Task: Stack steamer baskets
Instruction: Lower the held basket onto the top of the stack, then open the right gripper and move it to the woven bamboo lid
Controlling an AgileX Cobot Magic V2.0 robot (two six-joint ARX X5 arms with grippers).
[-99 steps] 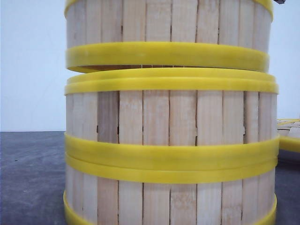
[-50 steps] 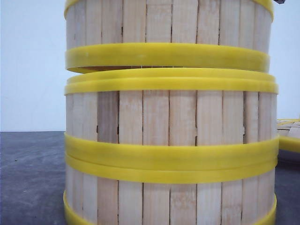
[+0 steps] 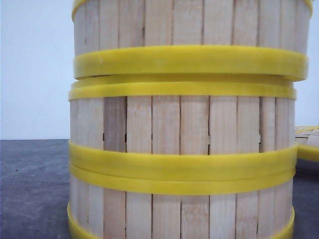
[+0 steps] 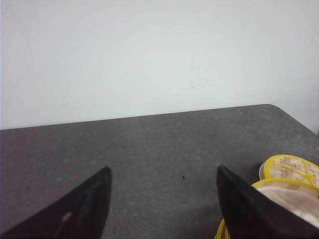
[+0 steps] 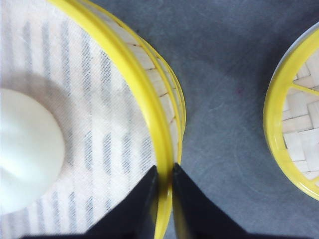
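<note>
Yellow-rimmed top basket (image 3: 189, 30) now lower, rightward.

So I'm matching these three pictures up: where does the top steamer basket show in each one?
Front view: top steamer basket fills the upper frame, on the stack.
Left wrist view: only an edge behind one finger.
Right wrist view: its rim clamped by the right end effector.
Shared landmark: woven lid.

Pretty bare setup: a plain white wall (image 4: 159, 55) runs behind a dark grey, lightly speckled counter (image 4: 164, 149). The counter has a rounded far corner, and the lighting is soft and even, with no hard shadows.
</note>
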